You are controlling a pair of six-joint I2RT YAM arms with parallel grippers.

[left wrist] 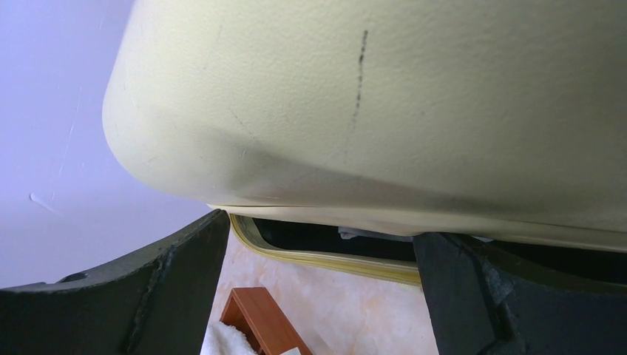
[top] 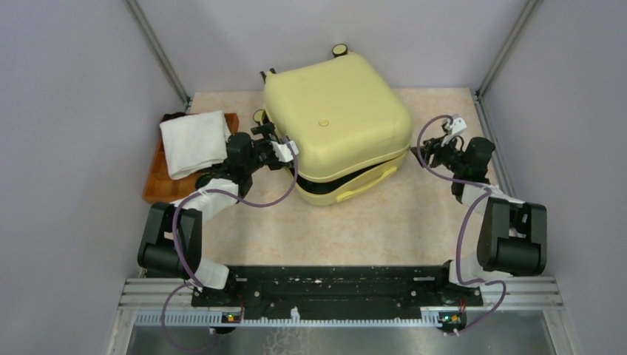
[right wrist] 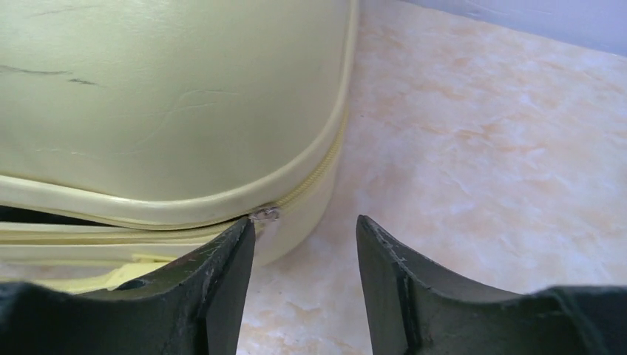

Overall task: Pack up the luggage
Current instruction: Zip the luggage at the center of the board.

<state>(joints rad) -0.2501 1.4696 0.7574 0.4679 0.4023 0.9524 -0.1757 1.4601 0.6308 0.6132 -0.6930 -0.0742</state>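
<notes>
- The luggage (top: 336, 111) lies mid-way back on the table (top: 414, 222), lid lowered, with a dark gap along its near edge.
- The left gripper (top: 285, 151) sits against its left side, jaws spread and empty.
- The right gripper (right wrist: 307, 285) is near its right corner, jaws apart and empty.

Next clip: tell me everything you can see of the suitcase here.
The luggage is a pale yellow hard shell with rounded corners, lying flat and skewed on the table, wheels at the far side. It is folded shut but not zipped: a dark gap shows along the near edge above the handle. Dark scuffs mark the shell. The open left gripper is at the gap; contact unclear.
</notes>
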